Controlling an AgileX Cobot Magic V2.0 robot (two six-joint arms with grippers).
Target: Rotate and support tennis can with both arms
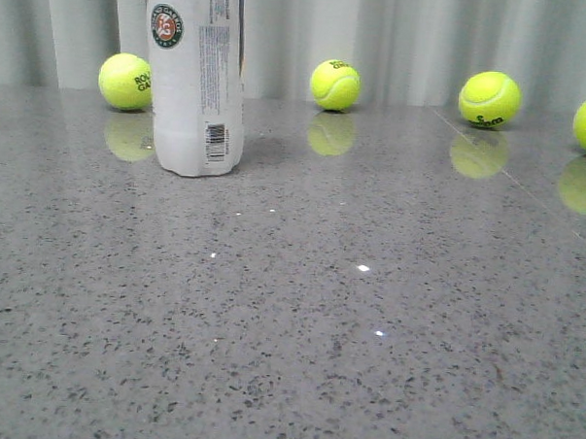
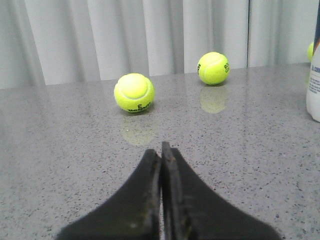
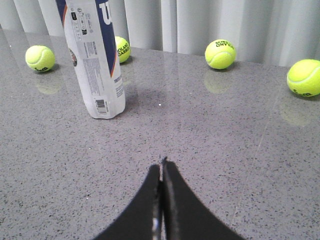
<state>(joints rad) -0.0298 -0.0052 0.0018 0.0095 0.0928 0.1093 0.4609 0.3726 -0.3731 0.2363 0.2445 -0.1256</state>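
The tennis can [image 1: 195, 79] stands upright on the grey speckled table [image 1: 366, 320], white label with barcode, round logo and navy panel showing. It stands well apart from both closed, empty pairs of fingers: left gripper [image 2: 161, 150] and right gripper [image 3: 162, 166]. Tennis balls [image 1: 335, 84] lie beyond.

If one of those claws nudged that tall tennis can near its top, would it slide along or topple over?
Probably topple. The tennis can stands upright, tall on a narrow base, so a high push would likely tip it. The table looks polished enough to mirror the balls, so a low push might slide it instead. Once down, its round body would likely roll. Its weight can't be judged from here.
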